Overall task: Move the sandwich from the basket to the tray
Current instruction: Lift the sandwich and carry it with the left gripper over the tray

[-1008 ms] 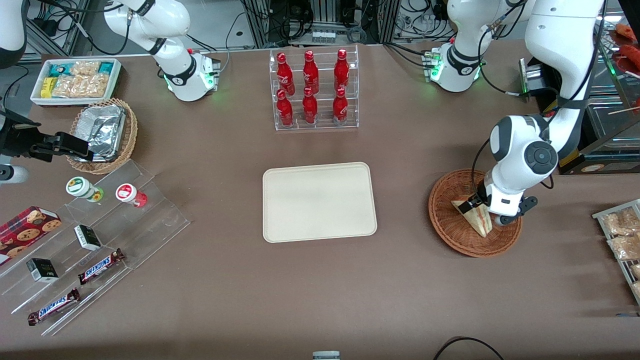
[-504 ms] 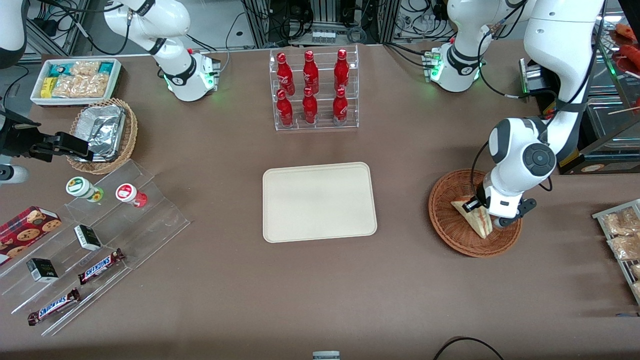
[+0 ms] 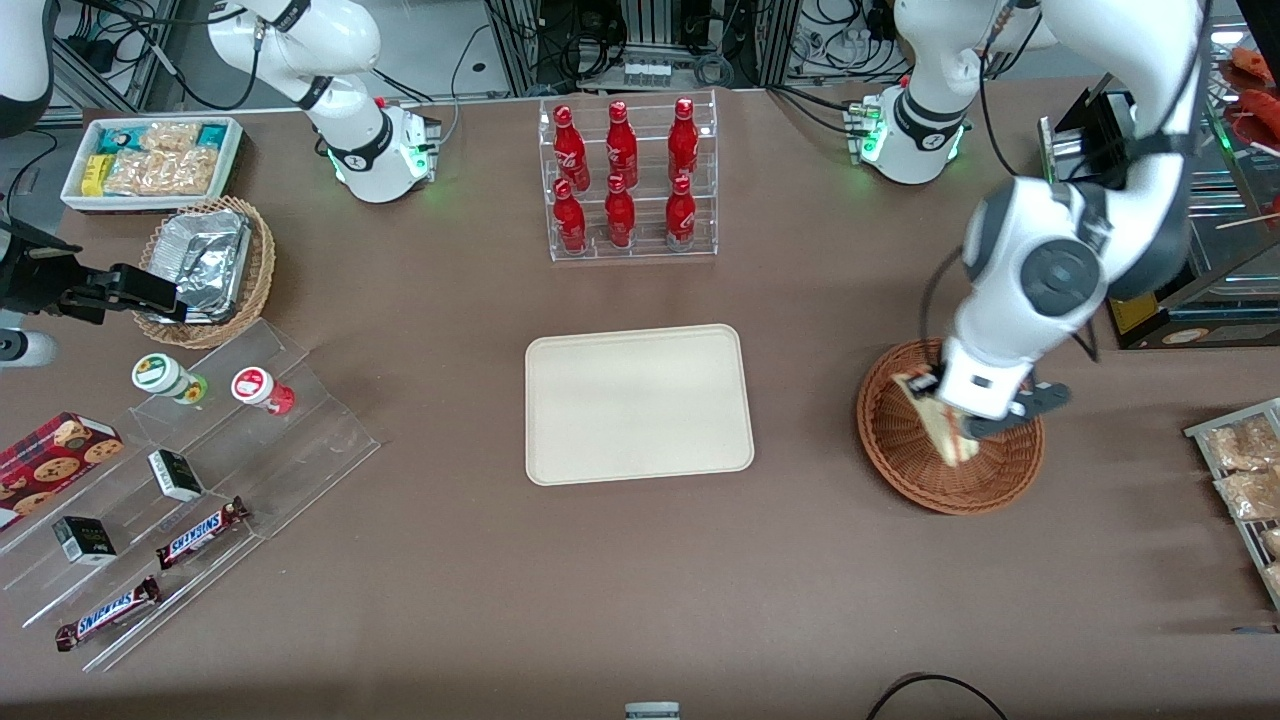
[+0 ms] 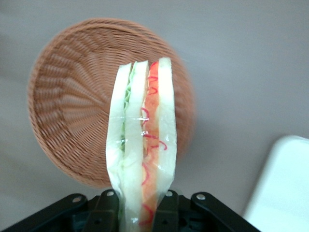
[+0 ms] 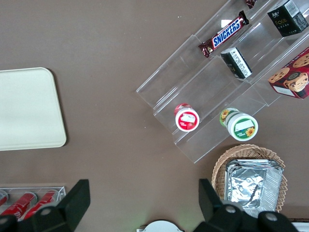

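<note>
Currently the worktop (image 3: 400,600) is carrying everything, and the cream tray (image 3: 638,404) is lying flat near its middle with nothing on it, well apart from the reddish wicker basket (image 3: 905,455) toward the working arm's end. The left arm's end effector (image 3: 950,425) is hanging over the basket, its two fingers (image 4: 107,212) clamped on one end of the sandwich (image 4: 142,145). In the wrist view the sandwich is standing clear above the basket (image 4: 72,111), not touching the weave, with a corner of the tray (image 4: 285,193) showing off to one side.

The main risk, as I judge it, is sitting in the grip itself. The fingers are pinching only one end of a soft, layered wedge, so most of the bread is sticking out unsupported; a quick swing toward the tray could be bending or peeling the layers apart, or letting the whole wedge slide out over bare worktop. The wrapping looks glossy, which may be making it slippery. Squeezing harder could be crushing the filling instead. Releasing from too high above the tray could be tipping the wedge onto the rim or off it.
</note>
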{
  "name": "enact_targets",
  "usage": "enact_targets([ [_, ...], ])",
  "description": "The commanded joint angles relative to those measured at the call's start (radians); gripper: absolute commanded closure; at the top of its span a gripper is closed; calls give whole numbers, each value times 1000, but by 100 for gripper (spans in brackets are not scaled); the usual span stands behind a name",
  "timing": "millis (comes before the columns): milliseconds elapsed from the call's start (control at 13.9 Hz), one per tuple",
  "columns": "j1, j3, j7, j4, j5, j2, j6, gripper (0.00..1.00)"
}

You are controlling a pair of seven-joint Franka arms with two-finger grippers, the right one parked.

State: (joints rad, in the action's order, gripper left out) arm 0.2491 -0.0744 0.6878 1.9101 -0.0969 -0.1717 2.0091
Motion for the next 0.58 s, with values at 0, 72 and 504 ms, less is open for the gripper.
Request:
enact_targets([
  [0, 158, 8, 73, -106, -14, -45, -65, 80],
  [72, 217, 8, 81, -118, -11, -57, -59, 80],
  [504, 430, 8, 105, -374, 78, -336, -27, 80],
])
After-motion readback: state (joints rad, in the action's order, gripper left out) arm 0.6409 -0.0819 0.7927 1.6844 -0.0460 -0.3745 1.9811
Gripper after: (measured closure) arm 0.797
